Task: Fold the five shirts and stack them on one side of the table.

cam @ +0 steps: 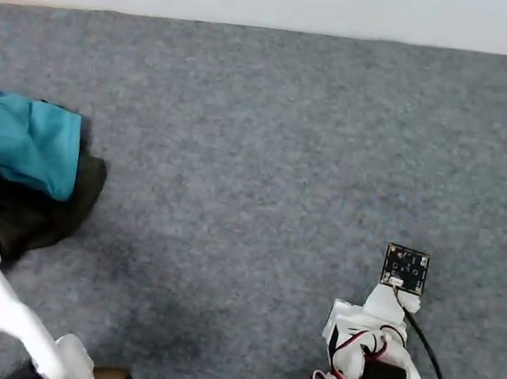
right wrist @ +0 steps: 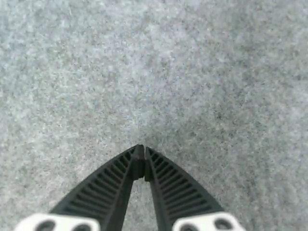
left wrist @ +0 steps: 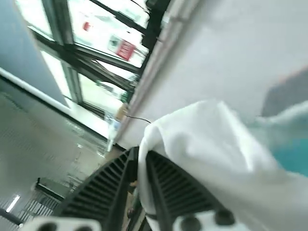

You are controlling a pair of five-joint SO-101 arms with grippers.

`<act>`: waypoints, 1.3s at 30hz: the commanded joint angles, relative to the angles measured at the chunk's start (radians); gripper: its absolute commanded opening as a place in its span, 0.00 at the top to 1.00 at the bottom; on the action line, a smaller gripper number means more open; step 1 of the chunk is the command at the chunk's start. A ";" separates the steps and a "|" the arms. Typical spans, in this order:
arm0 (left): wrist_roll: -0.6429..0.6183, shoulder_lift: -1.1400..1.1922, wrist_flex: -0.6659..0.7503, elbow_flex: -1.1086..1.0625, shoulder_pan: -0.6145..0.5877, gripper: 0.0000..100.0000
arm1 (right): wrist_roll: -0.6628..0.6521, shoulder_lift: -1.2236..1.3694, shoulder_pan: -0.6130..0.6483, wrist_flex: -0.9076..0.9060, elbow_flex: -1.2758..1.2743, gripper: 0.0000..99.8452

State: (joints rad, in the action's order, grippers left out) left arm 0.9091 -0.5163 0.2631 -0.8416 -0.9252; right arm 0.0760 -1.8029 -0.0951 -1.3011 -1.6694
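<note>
Grey table (cam: 288,138) — left gripper (left wrist: 141,153) pinches white shirt (left wrist: 216,144).

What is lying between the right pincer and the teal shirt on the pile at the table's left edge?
Nothing visible. The right pincer, shut, points down at the grey table, and open felt runs from there across to the teal shirt lying on top of the dark shirt.
</note>
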 commanded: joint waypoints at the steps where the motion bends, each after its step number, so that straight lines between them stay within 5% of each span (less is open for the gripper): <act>1: -0.117 -0.153 0.017 0.005 0.000 0.99 | -0.009 -0.007 -0.012 -0.002 -0.015 0.99; 13: -0.434 -0.612 -0.229 0.012 0.175 0.99 | -0.009 -0.007 -0.012 -0.002 -0.015 0.99; 23: -0.592 -0.680 -0.308 0.131 0.365 0.99 | -0.009 -0.007 -0.012 -0.002 -0.015 0.99; 35: -0.592 -0.677 -0.339 0.142 0.850 0.99 | -0.009 -0.007 -0.012 -0.002 -0.015 0.99; 39: -0.483 -0.677 -0.339 0.099 1.073 0.99 | -0.009 -0.007 -0.012 -0.002 -0.015 0.99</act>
State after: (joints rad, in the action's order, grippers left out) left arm 0.3491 -1.1776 -0.0744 -0.7388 -0.0092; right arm 0.0760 -1.8029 -0.0951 -1.3011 -1.6694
